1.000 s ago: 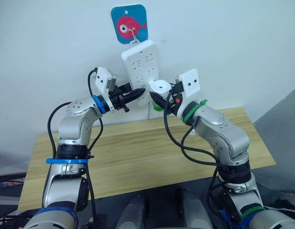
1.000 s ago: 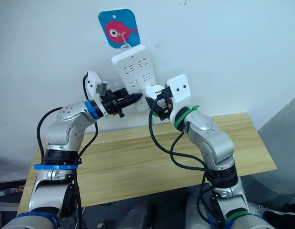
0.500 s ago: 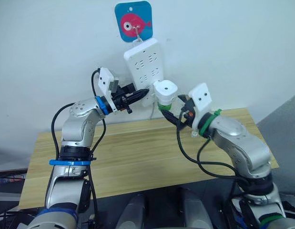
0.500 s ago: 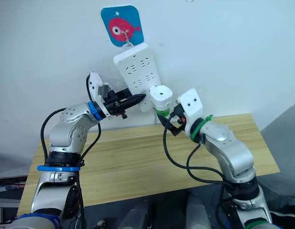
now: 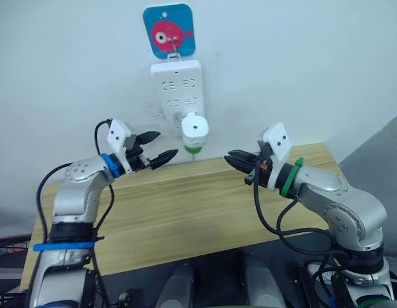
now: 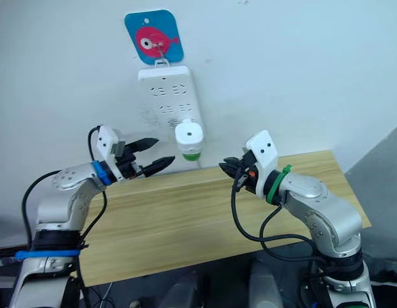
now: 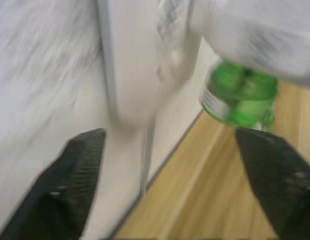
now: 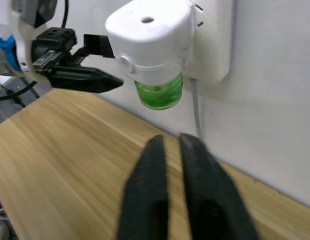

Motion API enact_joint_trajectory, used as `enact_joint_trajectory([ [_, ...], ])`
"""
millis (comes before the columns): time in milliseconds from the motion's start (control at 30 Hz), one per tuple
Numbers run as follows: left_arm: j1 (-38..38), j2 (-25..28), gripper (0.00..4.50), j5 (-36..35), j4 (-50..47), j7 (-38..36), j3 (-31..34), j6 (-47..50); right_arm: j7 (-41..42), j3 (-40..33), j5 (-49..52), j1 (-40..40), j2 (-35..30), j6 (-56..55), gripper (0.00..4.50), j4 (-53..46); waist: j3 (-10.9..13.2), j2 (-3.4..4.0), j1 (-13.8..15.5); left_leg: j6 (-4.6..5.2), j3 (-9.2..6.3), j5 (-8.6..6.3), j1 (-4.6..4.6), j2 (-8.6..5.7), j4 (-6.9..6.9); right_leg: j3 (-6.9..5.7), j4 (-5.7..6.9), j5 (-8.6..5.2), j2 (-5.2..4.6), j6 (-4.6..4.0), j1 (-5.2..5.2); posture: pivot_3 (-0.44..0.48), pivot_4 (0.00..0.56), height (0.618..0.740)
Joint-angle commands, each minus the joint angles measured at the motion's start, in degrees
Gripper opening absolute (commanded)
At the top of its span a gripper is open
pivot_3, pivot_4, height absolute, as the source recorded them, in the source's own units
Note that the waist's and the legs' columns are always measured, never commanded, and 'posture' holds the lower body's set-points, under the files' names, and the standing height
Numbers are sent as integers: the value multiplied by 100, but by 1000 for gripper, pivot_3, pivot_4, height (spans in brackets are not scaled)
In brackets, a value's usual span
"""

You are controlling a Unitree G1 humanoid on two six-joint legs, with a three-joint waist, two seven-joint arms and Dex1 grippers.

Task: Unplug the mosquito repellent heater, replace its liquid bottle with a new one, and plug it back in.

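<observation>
**White heater plugged into the strip, both grippers clear**

White and rounded, the mosquito repellent heater (image 5: 194,129) sits just above the frame's centre, plugged into the lower part of the power strip (image 5: 175,86) hanging on the wall under a blue fish sign (image 5: 168,30). A green liquid bottle (image 8: 159,93) hangs from its underside. Left of centre, the left gripper (image 5: 157,147) has its two fingers spread apart, empty, short of the heater. Right of centre, the right gripper (image 5: 231,158) has its fingers nearly together, holding nothing, above the wooden table (image 5: 185,205).
</observation>
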Motion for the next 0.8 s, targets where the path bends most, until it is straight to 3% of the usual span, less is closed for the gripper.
enact_joint_trajectory([
  [33, 356, 205, 4500, -376, -1114, 48, 256, 299, 87, 51, 221, -202, 184, -134, 64, 2, -1, -2, 57, 0, -1, 0, 0, -1, 1, 0, 0, 0, -1, 0, 1, 99, 195, 740],
  [167, 1051, 333, 4500, -1249, -2624, 441, 609, 1289, 31, 147, 324, -486, 642, -164, 64, 386, -2, -3, 94, 0, 1, 0, 3, 2, -1, 3, 1, 0, 0, 0, 1, 124, 203, 740],
  [333, 1288, 254, 4500, -1946, -3456, 1030, 709, 2023, 91, 384, 46, -626, 680, -469, 64, 672, -4, -6, 173, 0, -2, 0, 4, 1, 1, 1, 4, -1, 2, -1, 3, 156, 207, 740],
  [500, 1278, 190, 4500, -2308, -3693, 1408, 732, 2269, 79, 423, 4, -662, 706, -605, 64, 785, -4, -7, 229, -1, -1, 1, 6, 4, 2, 0, 4, -1, 3, -1, 5, 162, 210, 740],
  [800, 1254, 286, 4500, -2373, -3558, 1448, 681, 2207, -162, 401, -90, -786, 965, -671, 64, 981, -4, -6, 238, -1, 0, 1, 7, 3, 1, 1, 4, -1, 4, -2, 5, 158, 212, 740],
])
